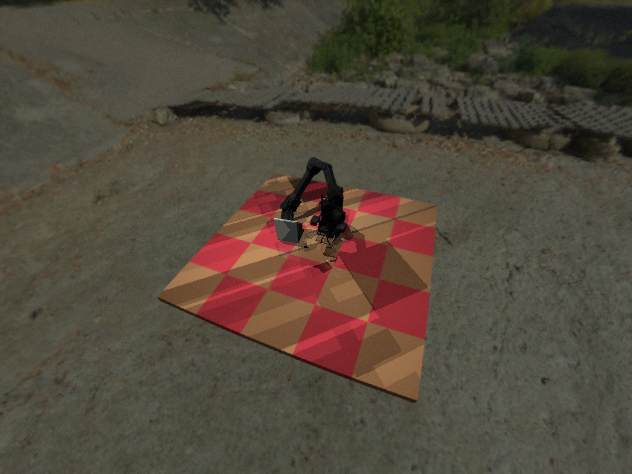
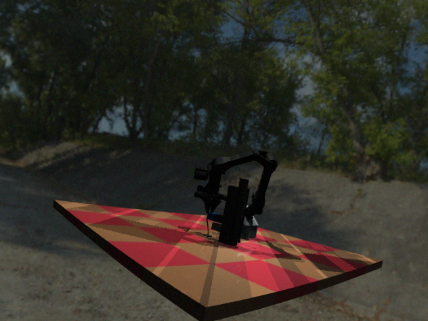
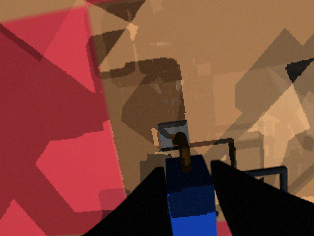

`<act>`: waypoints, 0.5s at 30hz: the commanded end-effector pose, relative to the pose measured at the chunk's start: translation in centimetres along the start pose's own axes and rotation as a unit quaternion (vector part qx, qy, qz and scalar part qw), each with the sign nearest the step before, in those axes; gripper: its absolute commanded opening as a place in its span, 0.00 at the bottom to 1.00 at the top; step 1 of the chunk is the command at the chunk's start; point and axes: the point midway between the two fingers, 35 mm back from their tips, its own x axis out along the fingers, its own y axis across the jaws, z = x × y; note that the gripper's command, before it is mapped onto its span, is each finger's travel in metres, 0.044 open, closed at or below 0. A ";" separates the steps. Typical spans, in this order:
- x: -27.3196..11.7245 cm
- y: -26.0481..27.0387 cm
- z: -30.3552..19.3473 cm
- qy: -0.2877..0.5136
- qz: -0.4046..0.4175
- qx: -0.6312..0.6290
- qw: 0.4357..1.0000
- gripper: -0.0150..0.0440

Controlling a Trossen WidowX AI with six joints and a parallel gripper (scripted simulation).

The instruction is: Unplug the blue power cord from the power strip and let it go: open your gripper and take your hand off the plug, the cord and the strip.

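The blue plug (image 2: 212, 216) (image 3: 194, 222) is between the fingers of my gripper (image 2: 209, 211) (image 3: 187, 171), which is shut on it. Its cord (image 2: 207, 226) (image 3: 185, 156) shows orange-brown in the wrist view and runs down to a small grey block (image 2: 207, 235) (image 3: 167, 142) on the board. The power strip (image 2: 232, 217) looks like a tall black block standing upright, right beside the plug in the exterior view. The plug's far end is dark there, and I cannot tell whether it still touches the strip. In the top view the arm and strip merge into one dark shape.
A dark plug (image 2: 216, 226) sticks out of the strip just below the blue one. Dark bent cords (image 3: 232, 150) (image 3: 284, 177) run right of the fingers. A grey box (image 1: 288, 231) (image 2: 250, 231) stands by the arm's base. All stand on a checkered board (image 1: 245, 301) (image 2: 242, 276).
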 end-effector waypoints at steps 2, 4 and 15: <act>0.0 0.1 -0.6 -0.004 0.005 -0.003 1.000 0.48; 0.0 0.1 -0.6 -0.004 0.005 -0.003 1.000 0.57; -0.7 0.3 2.5 -0.006 0.006 -0.003 1.000 1.00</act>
